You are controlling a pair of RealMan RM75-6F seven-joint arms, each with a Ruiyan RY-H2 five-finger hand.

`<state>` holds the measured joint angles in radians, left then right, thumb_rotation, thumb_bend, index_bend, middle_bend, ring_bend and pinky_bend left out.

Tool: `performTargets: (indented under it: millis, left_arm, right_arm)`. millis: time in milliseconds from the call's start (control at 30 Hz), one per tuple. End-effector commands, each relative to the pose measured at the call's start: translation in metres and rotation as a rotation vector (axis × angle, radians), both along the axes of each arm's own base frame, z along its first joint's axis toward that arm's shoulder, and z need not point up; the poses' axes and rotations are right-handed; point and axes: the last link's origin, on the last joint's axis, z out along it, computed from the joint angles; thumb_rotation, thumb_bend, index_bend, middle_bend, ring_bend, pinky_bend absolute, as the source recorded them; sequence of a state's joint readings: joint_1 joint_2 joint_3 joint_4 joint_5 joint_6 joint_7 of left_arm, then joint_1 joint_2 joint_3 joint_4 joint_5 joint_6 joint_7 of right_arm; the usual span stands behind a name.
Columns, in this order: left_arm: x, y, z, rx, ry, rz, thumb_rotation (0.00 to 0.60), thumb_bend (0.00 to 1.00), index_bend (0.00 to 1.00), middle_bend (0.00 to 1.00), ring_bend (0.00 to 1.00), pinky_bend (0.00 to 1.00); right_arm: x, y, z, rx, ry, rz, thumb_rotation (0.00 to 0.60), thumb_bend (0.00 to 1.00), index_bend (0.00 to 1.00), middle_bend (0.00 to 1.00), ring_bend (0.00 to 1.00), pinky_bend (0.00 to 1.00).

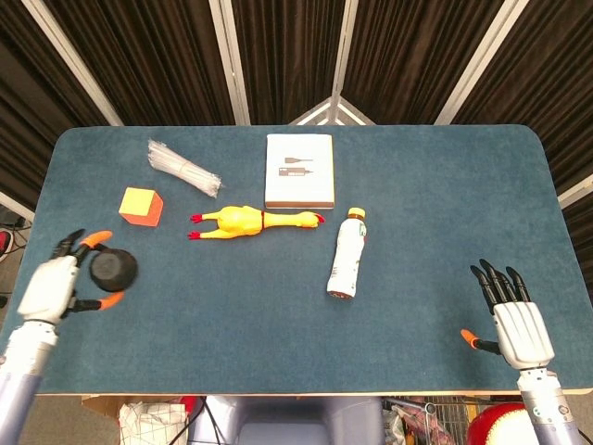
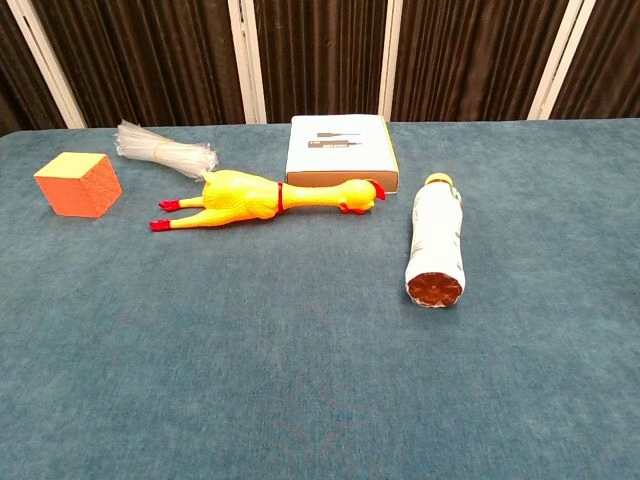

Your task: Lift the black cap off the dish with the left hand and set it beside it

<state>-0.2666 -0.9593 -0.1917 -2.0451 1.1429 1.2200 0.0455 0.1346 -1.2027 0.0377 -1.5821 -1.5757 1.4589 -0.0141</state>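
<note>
Both views are evenly and brightly lit from overhead, with sharp focus except for the motion-blurred left hand and black cap. Shadows are soft and short, hugging the bottle (image 2: 435,245) and rubber chicken (image 2: 268,196). No glare shows on the matte table (image 1: 417,185). The dark curtains (image 1: 287,46) at the top stay dim.
</note>
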Motion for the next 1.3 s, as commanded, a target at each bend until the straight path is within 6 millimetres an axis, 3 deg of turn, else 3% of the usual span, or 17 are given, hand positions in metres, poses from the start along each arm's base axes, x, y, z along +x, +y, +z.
performTargets:
  millis: [33, 200, 267, 367, 433, 500, 567, 667, 767, 900, 1000, 1067, 1133, 1200, 1233, 1300]
  left_arm:
    - [-0.011, -0.006, 0.012, -0.008, -0.042, 0.063, 0.600, 0.46, 0.19, 0.43, 0.00, 0.00]
    - [-0.001, 0.010, -0.012, -0.026, -0.172, 0.046, 0.600, 0.46, 0.24, 0.45, 0.00, 0.00]
    - [0.011, 0.021, -0.030, -0.050, -0.194, 0.014, 0.600, 0.46, 0.24, 0.45, 0.00, 0.00]
    - [0.047, 0.038, -0.079, -0.128, -0.234, -0.052, 0.600, 0.46, 0.24, 0.45, 0.00, 0.00]
    - [0.078, 0.040, -0.106, -0.190, -0.261, -0.108, 0.600, 0.46, 0.24, 0.45, 0.00, 0.00]
    - [0.097, 0.038, -0.113, -0.185, -0.252, -0.146, 0.600, 0.46, 0.24, 0.45, 0.00, 0.00]
    - [0.104, 0.034, -0.102, -0.137, -0.216, -0.165, 0.600, 0.46, 0.24, 0.46, 0.00, 0.00]
    - [0.097, 0.027, -0.069, -0.052, -0.176, -0.142, 0.600, 0.46, 0.24, 0.47, 0.00, 0.00]
    - [0.076, 0.018, -0.032, 0.021, -0.121, -0.090, 0.600, 0.46, 0.24, 0.48, 0.00, 0.00]
    - [0.029, -0.002, 0.017, 0.101, -0.028, 0.034, 0.600, 0.46, 0.25, 0.48, 0.00, 0.00]
    - [0.004, -0.009, 0.025, 0.086, -0.059, 0.086, 0.600, 0.46, 0.26, 0.48, 0.00, 0.00]
    - [0.000, -0.006, 0.010, 0.022, -0.109, 0.090, 0.600, 0.46, 0.26, 0.48, 0.00, 0.00]
    - [0.008, 0.002, -0.024, -0.102, -0.159, 0.057, 0.600, 0.46, 0.26, 0.48, 0.00, 0.00]
    - [0.023, 0.009, -0.057, -0.197, -0.190, 0.017, 0.600, 0.47, 0.25, 0.48, 0.00, 0.00]
    - [0.040, 0.015, -0.083, -0.262, -0.214, -0.024, 0.600, 0.47, 0.25, 0.48, 0.00, 0.00]
    - [0.061, 0.022, -0.105, -0.291, -0.241, -0.059, 0.600, 0.47, 0.25, 0.48, 0.00, 0.00]
  right_arm:
    - [0.001, 0.001, -0.001, 0.004, 0.000, -0.001, 0.600, 0.15, 0.00, 0.00, 0.13, 0.00]
    - [0.000, 0.001, -0.003, 0.009, 0.001, -0.001, 0.600, 0.15, 0.00, 0.00, 0.13, 0.00]
    - [0.000, 0.001, -0.003, 0.010, 0.002, -0.002, 0.600, 0.15, 0.00, 0.00, 0.13, 0.00]
    - [-0.002, -0.001, -0.003, 0.007, 0.007, -0.007, 0.600, 0.15, 0.00, 0.00, 0.13, 0.00]
    - [-0.004, -0.002, -0.003, 0.013, 0.014, -0.015, 0.600, 0.15, 0.00, 0.00, 0.13, 0.00]
    - [-0.005, -0.002, -0.004, 0.016, 0.015, -0.019, 0.600, 0.15, 0.00, 0.00, 0.13, 0.00]
    - [-0.006, -0.002, -0.003, 0.014, 0.013, -0.018, 0.600, 0.15, 0.00, 0.00, 0.13, 0.00]
    - [-0.006, -0.003, -0.001, 0.007, 0.007, -0.018, 0.600, 0.15, 0.00, 0.00, 0.13, 0.00]
    - [-0.004, 0.000, 0.000, 0.007, -0.001, -0.010, 0.600, 0.15, 0.00, 0.00, 0.13, 0.00]
    - [0.000, 0.003, 0.000, 0.009, -0.002, 0.002, 0.600, 0.15, 0.00, 0.00, 0.13, 0.00]
    - [0.001, 0.003, -0.001, 0.008, -0.005, 0.003, 0.600, 0.15, 0.00, 0.00, 0.13, 0.00]
    - [0.001, 0.003, -0.002, 0.011, -0.004, 0.004, 0.600, 0.15, 0.00, 0.00, 0.13, 0.00]
    - [0.002, 0.003, -0.003, 0.016, -0.003, 0.006, 0.600, 0.15, 0.00, 0.00, 0.13, 0.00]
    - [0.003, 0.003, -0.003, 0.013, 0.001, 0.010, 0.600, 0.15, 0.00, 0.00, 0.13, 0.00]
    - [0.003, 0.002, -0.003, 0.013, 0.004, 0.009, 0.600, 0.15, 0.00, 0.00, 0.13, 0.00]
    - [0.001, 0.001, -0.003, 0.013, 0.005, 0.002, 0.600, 0.15, 0.00, 0.00, 0.13, 0.00]
